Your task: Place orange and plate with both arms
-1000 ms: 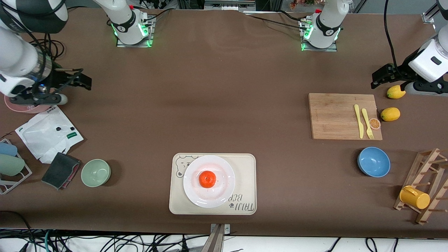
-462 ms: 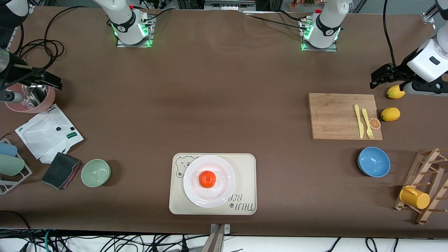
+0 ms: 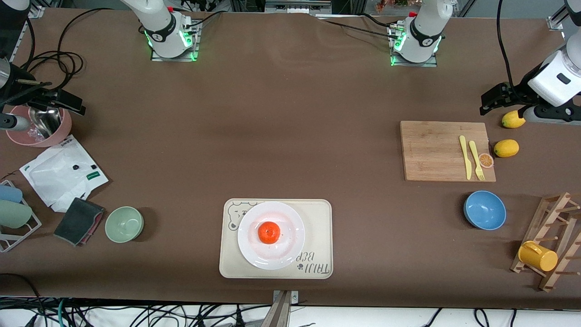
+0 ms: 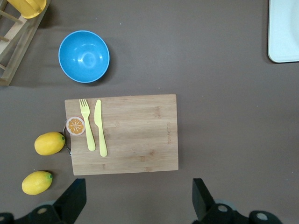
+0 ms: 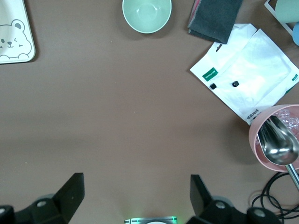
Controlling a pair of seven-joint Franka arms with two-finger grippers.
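Note:
The orange (image 3: 268, 232) sits in the middle of the white plate (image 3: 290, 252). The plate rests on the cream bear-printed tray (image 3: 320, 236) near the table's front edge. Neither orange nor plate shows in the wrist views, only tray corners (image 4: 285, 32) (image 5: 14, 39). My right gripper (image 3: 68, 101) is open and empty, up over the pink bowl (image 3: 43, 134) at the right arm's end of the table; its own view (image 5: 135, 196) shows the jaws wide apart. My left gripper (image 3: 492, 97) is open and empty, up over the table by a lemon (image 3: 513, 119); its own view (image 4: 138, 200) shows only bare table between the jaws.
A wooden cutting board (image 3: 435, 152) holds a yellow knife, fork and orange slice, with a second lemon (image 3: 506, 148) beside it. A blue bowl (image 3: 484, 210) and a wooden rack with a yellow mug (image 3: 538, 255) stand nearby. A green bowl (image 3: 124, 224), grey cloth and white bag (image 3: 63, 175) lie at the right arm's end.
My right arm has drawn back toward its end of the table, uncovering the pink bowl with its spoon. My left arm has barely moved. Orange and plate are unmoved.

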